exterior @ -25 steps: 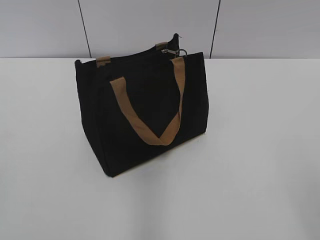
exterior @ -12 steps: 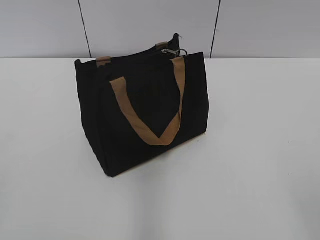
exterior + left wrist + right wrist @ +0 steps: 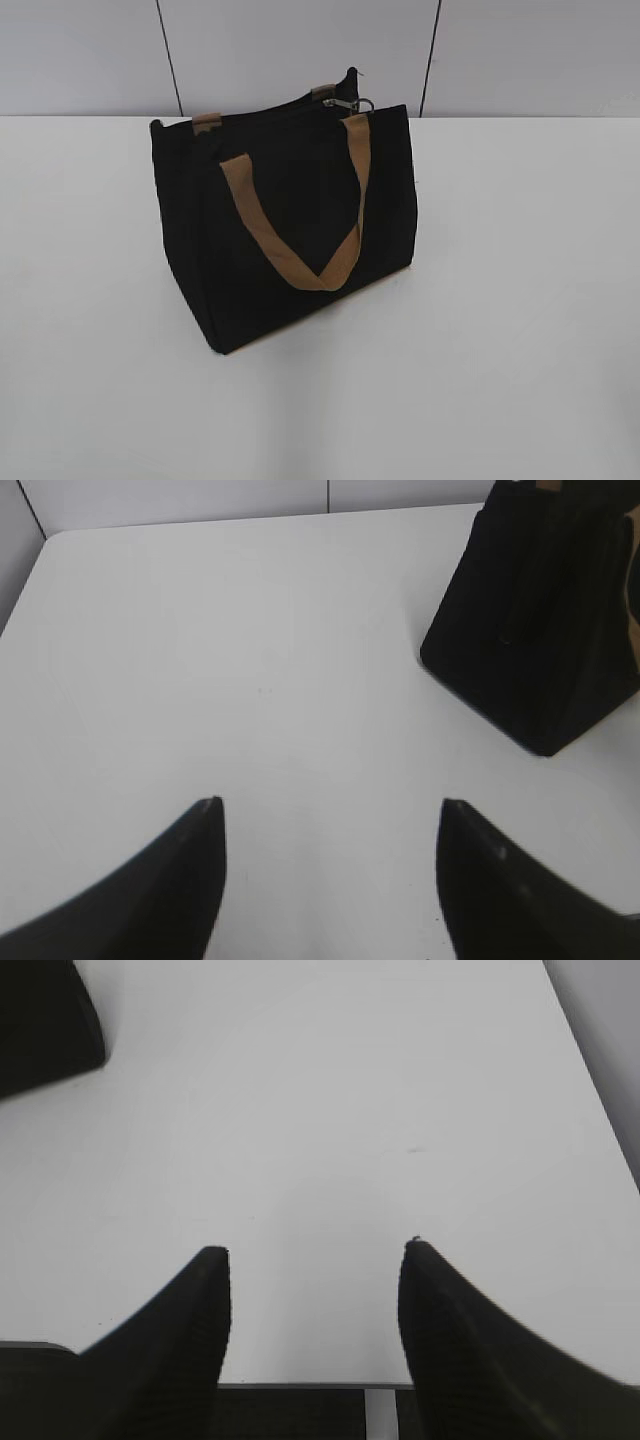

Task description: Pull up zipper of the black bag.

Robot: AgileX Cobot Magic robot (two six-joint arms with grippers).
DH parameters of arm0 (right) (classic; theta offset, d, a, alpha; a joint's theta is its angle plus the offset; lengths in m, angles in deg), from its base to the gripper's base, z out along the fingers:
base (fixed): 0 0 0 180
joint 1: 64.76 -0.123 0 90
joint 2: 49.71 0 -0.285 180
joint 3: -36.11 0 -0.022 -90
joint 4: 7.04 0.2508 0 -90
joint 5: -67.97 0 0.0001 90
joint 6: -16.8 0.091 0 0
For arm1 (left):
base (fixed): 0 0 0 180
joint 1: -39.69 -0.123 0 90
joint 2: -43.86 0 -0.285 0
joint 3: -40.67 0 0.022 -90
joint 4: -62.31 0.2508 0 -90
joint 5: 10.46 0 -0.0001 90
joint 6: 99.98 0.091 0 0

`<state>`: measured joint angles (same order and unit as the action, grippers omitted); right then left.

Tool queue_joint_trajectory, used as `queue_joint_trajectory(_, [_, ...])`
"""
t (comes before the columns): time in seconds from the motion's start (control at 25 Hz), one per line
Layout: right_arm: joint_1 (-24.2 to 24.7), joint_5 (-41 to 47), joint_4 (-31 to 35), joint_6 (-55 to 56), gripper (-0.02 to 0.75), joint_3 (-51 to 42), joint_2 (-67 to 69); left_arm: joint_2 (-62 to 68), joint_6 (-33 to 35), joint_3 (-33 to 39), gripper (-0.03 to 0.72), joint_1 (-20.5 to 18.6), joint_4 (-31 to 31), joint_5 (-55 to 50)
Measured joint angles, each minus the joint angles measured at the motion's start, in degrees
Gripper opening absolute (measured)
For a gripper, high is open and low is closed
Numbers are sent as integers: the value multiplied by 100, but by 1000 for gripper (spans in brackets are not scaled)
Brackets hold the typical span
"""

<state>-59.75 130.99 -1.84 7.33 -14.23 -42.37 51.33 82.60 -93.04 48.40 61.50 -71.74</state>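
Note:
The black bag [image 3: 290, 220] stands upright on the white table [image 3: 520, 300], turned at an angle. A tan handle [image 3: 300, 250] hangs down its near face. The zipper runs along its top edge, with a small silver pull tab [image 3: 345, 103] at the far right end. The exterior view shows neither gripper. In the left wrist view my left gripper [image 3: 330, 805] is open and empty over bare table, the bag [image 3: 540, 630] up to its right. In the right wrist view my right gripper [image 3: 315, 1250] is open and empty near the table's front edge, a bag corner [image 3: 45, 1020] at upper left.
A grey panelled wall [image 3: 300, 50] stands behind the table. The table's left edge [image 3: 25, 590] shows in the left wrist view. Its front edge [image 3: 300, 1384] and right edge [image 3: 590, 1090] show in the right wrist view.

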Motion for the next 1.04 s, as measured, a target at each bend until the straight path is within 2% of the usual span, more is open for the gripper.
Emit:
queue_joint_trajectory(0.44, [0, 0, -49, 62, 412, -1, 0, 0, 0, 0, 496, -17, -7, 7])
queue_joint_trajectory(0.76, [0, 0, -45, -97, 412, -1, 0, 0, 0, 0, 496, -592, -189, 7])
queue_joint_trajectory(1.04, [0, -7, -32, -110, 411, -1, 0, 0, 0, 0, 496, -616, -242, 7])
